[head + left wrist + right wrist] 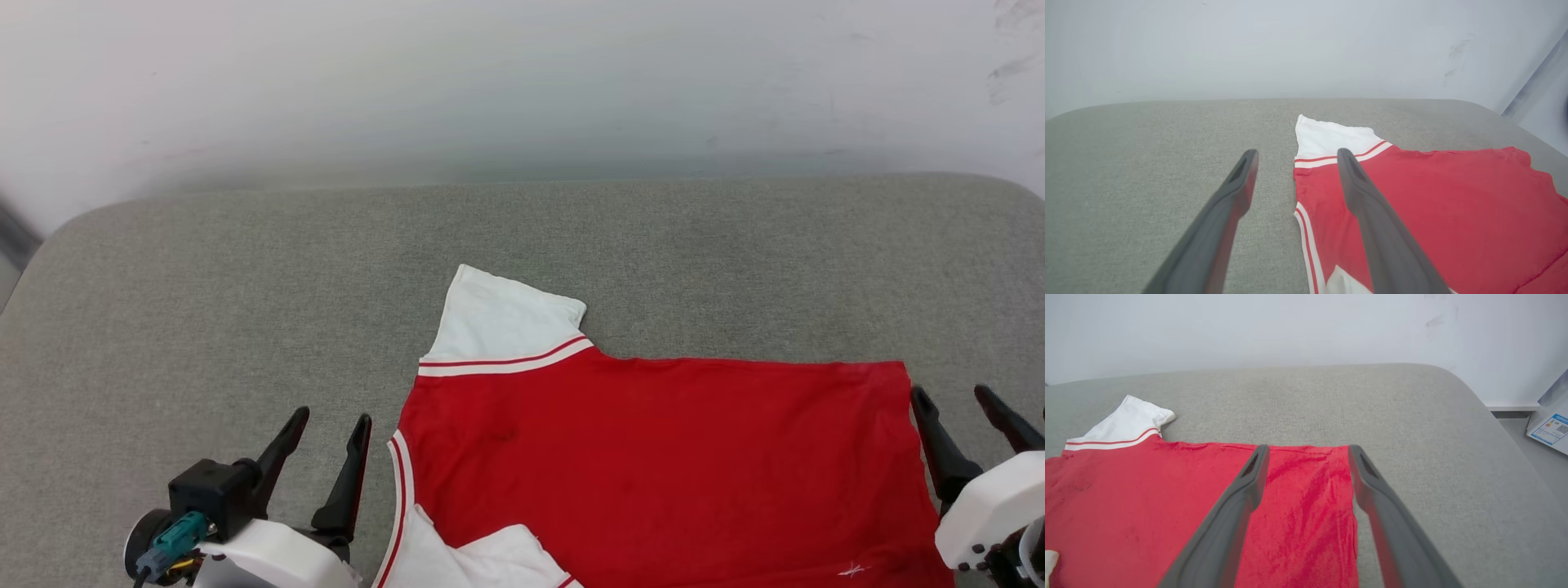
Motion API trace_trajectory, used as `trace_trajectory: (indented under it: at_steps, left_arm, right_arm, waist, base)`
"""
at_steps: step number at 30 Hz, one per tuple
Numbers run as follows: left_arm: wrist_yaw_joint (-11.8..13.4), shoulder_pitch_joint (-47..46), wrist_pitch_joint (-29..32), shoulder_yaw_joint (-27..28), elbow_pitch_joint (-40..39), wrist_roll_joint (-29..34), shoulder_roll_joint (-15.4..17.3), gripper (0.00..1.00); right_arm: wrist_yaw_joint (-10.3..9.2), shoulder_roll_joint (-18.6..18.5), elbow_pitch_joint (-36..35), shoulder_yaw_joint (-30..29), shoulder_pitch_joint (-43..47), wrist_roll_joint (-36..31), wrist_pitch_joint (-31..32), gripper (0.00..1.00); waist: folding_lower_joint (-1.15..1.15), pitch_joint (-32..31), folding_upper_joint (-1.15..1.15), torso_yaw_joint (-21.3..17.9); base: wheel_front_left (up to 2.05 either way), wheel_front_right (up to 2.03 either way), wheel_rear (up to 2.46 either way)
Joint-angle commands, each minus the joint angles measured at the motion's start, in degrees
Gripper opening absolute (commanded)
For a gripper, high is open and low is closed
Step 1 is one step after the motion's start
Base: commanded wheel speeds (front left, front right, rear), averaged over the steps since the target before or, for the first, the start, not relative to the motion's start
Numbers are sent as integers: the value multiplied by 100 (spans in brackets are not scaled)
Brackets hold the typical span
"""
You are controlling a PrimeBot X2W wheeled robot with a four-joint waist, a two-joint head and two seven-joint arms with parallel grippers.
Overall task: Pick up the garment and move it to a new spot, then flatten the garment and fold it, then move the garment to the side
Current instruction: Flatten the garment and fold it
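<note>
Behind everything you have a pale wall (pixel 522 82); below it a grey fabric pad (pixel 204 286) spreads across the head view, rounded at its far corners.

Your shirt (pixel 669 457) lies flat on the pad, in the near right half of the head view, plain red side up; its left edge runs down near the middle of that view and its straight right edge ends close to the right side; the near part runs off the bottom edge.

Your left gripper (pixel 333 416) sits at the lower left over bare pad, just beside the shirt's left edge, fingers spread and empty; in its wrist view one finger crosses in front of the red cloth, and you cannot tell whether it touches.

Your right gripper (pixel 951 392) sits at the lower right, just beside the shirt's right edge, fingers likewise spread with nothing between them; in its wrist view the far right corner of the shirt shows between the two fingers.

One white sleeve (pixel 498 322) points away from you at the far left corner, set off by red-and-white trim (pixel 502 359); a second white sleeve (pixel 482 559) lies folded over the red at the bottom edge; a small white mark (pixel 853 569) shows near the bottom right.
</note>
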Motion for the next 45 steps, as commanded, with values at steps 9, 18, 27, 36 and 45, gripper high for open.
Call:
trace_trajectory:
  at_steps: [9,18,27,36,45]
  left_arm:
    - [-350,106,-285,1132,-414,1073,-853,100]
    - [-1184,-36,-276,1787,-202,1732,-1338,100]
    - [-2017,-2066,1627,1440,835,1532,-500,100]
    - [-2194,-4046,4587,989,1955,458,127,100]
    - [-2047,-4927,6448,936,2707,-36,393,100]
  right_arm:
    - [-4,219,-362,286,11,52,-1766,100]
    - [-3,335,-415,503,-228,-157,-2508,100]
    - [-3,471,-501,775,-604,-319,-2748,100]
    - [-3,644,-368,1102,-913,-363,-2951,100]
    - [-3,724,-12,1319,-1051,-285,-3230,100]
  waist:
    - [0,50,0,-52]
    - [0,438,0,-368]
    - [0,1281,0,-934]
    - [0,1870,0,-1517]
    - [0,2252,0,-1948]
  base:
    - [0,0,0]
    - [0,0,0]
    - [0,0,0]
    - [0,0,0]
    - [0,0,0]
